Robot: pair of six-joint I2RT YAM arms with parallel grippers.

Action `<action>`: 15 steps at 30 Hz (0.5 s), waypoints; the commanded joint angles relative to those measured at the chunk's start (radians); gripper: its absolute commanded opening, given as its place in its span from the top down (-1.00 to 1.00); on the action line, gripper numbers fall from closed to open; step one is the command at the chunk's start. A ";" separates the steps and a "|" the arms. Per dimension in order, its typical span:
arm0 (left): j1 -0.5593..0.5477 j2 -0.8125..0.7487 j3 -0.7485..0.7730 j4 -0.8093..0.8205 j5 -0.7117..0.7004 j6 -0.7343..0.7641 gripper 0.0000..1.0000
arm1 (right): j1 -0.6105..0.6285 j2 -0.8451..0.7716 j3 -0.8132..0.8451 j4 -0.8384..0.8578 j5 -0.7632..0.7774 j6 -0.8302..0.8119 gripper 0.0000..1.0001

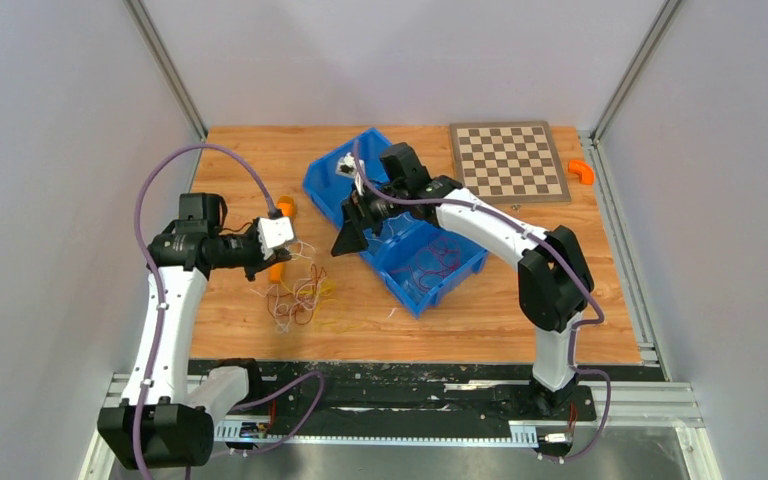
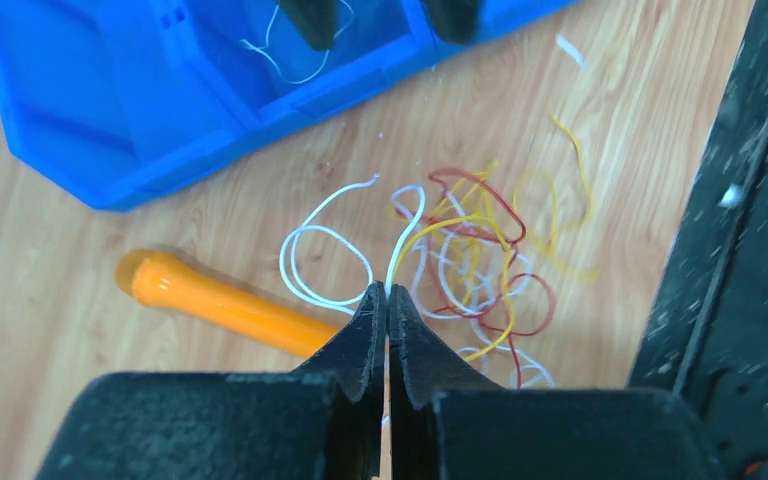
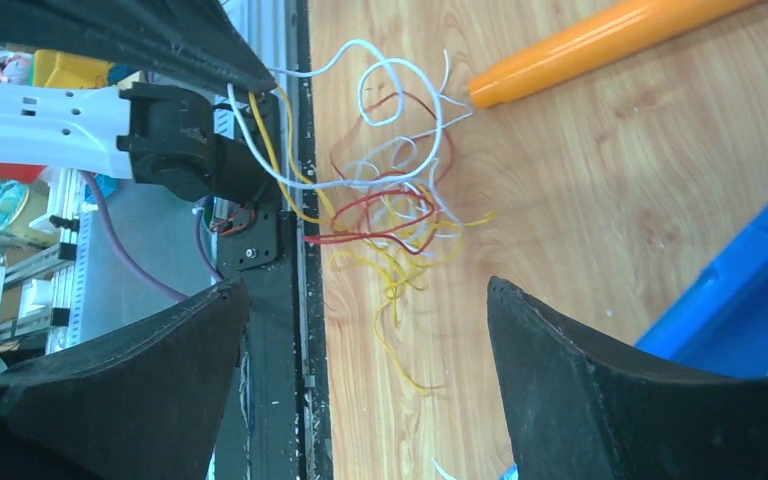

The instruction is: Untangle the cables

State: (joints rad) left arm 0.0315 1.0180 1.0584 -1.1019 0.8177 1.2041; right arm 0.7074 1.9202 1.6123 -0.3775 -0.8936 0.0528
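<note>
Tangle of thin white, red and yellow cables [image 2: 470, 265] lies knotted on the wooden worktop [image 2: 40, 400], just ahead of the left claw [image 2: 387, 300]. Left claw pressed together, pinching a white strand [image 2: 405, 225] at its tips; a yellow one may be caught too. Right claw [image 3: 360, 290] spread and empty, with the heap ahead of it. Judged step: drawing out one strand. Next move — right claw comes to the left claw's tips to take hold of the strand there, and left opens.
</note>
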 commanded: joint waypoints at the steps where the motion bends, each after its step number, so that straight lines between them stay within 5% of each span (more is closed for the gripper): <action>1: 0.052 -0.033 0.016 0.055 0.154 -0.433 0.99 | 0.042 -0.019 0.042 0.116 -0.064 0.015 -0.74; 5: 0.062 -0.116 -0.039 0.140 0.180 -0.584 0.98 | 0.076 0.021 0.086 0.156 -0.037 -0.006 -0.64; 10: 0.064 -0.156 -0.063 0.144 0.166 -0.616 0.99 | 0.102 0.058 0.118 0.188 -0.049 -0.028 -0.27; 15: 0.069 -0.156 -0.058 0.135 0.159 -0.606 0.99 | 0.124 0.050 0.110 0.204 -0.077 -0.047 -0.16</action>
State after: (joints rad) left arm 0.0898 0.8658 1.0019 -0.9958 0.9455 0.6472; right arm 0.8177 1.9717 1.6917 -0.2390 -0.9260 0.0391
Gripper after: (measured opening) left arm 0.007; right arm 0.592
